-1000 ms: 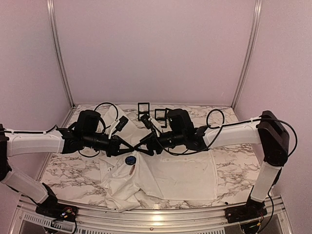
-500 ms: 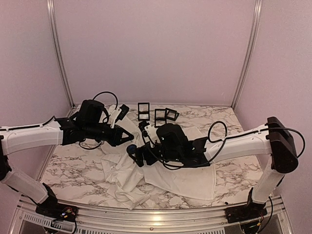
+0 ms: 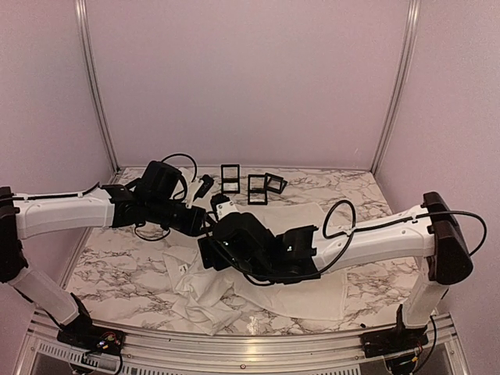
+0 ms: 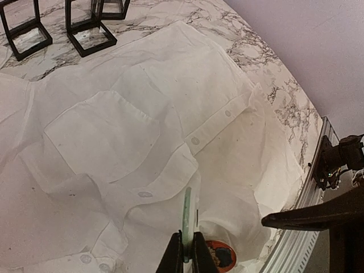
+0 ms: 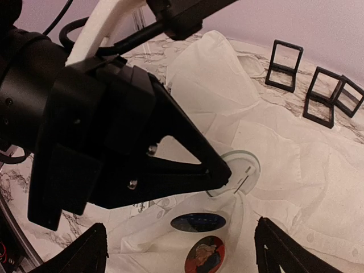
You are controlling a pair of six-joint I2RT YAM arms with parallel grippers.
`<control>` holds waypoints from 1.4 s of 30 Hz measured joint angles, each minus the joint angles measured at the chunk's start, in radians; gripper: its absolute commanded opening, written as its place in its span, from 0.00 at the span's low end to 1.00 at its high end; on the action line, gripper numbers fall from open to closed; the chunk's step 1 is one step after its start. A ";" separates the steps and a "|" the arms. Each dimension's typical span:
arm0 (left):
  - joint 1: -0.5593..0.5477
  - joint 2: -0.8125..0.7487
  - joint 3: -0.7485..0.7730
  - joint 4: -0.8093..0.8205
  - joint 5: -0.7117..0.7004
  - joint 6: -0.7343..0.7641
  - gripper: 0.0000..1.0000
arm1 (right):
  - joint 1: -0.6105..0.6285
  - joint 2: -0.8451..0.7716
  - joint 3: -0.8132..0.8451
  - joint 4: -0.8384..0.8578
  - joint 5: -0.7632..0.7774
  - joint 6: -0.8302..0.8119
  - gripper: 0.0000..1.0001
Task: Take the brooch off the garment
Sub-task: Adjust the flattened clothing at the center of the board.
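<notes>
The white garment (image 3: 312, 273) lies crumpled on the marble table, its chest pocket (image 4: 102, 136) and buttons showing. My left gripper (image 4: 185, 238) is shut on the rim of a round white brooch (image 5: 239, 170) with a green edge, seen edge-on in the left wrist view. Its pin back faces the right wrist camera, and cloth is drawn up to it. Two more round brooches sit on the cloth below: a dark blue one (image 5: 198, 222) and a red one (image 5: 205, 254). My right gripper (image 5: 181, 223) hangs open just above those two, beside the left gripper (image 5: 224, 173).
Three black open-frame stands (image 3: 230, 178) (image 3: 256, 188) (image 3: 275, 183) sit at the back of the table. The metal front rail (image 4: 318, 187) runs close to the bunched shirt edge. Both arms crowd together over the shirt's left part (image 3: 195, 289).
My right arm has swung left and lower over the shirt, and its jaws have opened. The left gripper has shifted right, staying shut. The shirt's left part has bunched up, and the blue brooch is now covered from above.
</notes>
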 measured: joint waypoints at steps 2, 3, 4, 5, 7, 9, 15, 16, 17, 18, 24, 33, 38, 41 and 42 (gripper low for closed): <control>0.000 0.007 0.009 -0.016 0.000 -0.016 0.00 | 0.016 0.044 0.069 -0.045 0.028 0.032 0.90; 0.000 0.008 0.014 -0.022 0.000 -0.026 0.00 | 0.024 0.061 0.087 -0.062 0.037 0.047 0.91; 0.000 0.008 0.019 -0.029 0.000 -0.035 0.00 | 0.028 0.073 0.090 -0.074 0.048 0.061 0.93; 0.000 0.008 0.024 -0.034 0.001 -0.042 0.00 | 0.029 0.079 0.087 -0.085 0.053 0.069 0.94; 0.000 0.008 0.032 -0.040 0.002 -0.054 0.00 | 0.028 0.085 0.062 -0.105 0.062 0.084 0.94; 0.000 0.008 0.040 -0.058 0.001 -0.059 0.00 | 0.026 0.085 0.030 -0.113 0.072 0.093 0.95; 0.000 0.010 0.055 -0.097 0.000 -0.060 0.00 | 0.012 0.067 -0.073 -0.118 0.096 0.105 0.89; 0.000 0.010 0.059 -0.103 -0.001 -0.060 0.00 | 0.008 0.054 -0.103 -0.114 0.095 0.103 0.85; 0.000 0.010 0.061 -0.105 -0.001 -0.060 0.00 | 0.003 0.039 -0.130 -0.108 0.092 0.100 0.81; 0.000 0.010 0.064 -0.109 -0.002 -0.060 0.00 | -0.004 0.023 -0.155 -0.103 0.085 0.099 0.76; 0.000 0.015 0.087 -0.140 -0.014 -0.055 0.00 | -0.034 -0.047 -0.253 -0.034 0.042 0.074 0.40; 0.000 0.030 0.108 -0.188 -0.027 -0.034 0.00 | -0.048 -0.054 -0.260 0.029 -0.017 0.016 0.00; 0.000 0.031 0.108 -0.233 -0.026 -0.016 0.00 | -0.103 -0.054 -0.255 0.023 -0.029 -0.003 0.00; 0.000 0.034 0.108 -0.269 -0.014 -0.005 0.00 | -0.146 -0.044 -0.211 0.006 -0.033 -0.029 0.00; 0.000 0.036 0.108 -0.278 -0.011 -0.003 0.00 | -0.156 -0.037 -0.193 0.005 -0.034 -0.037 0.00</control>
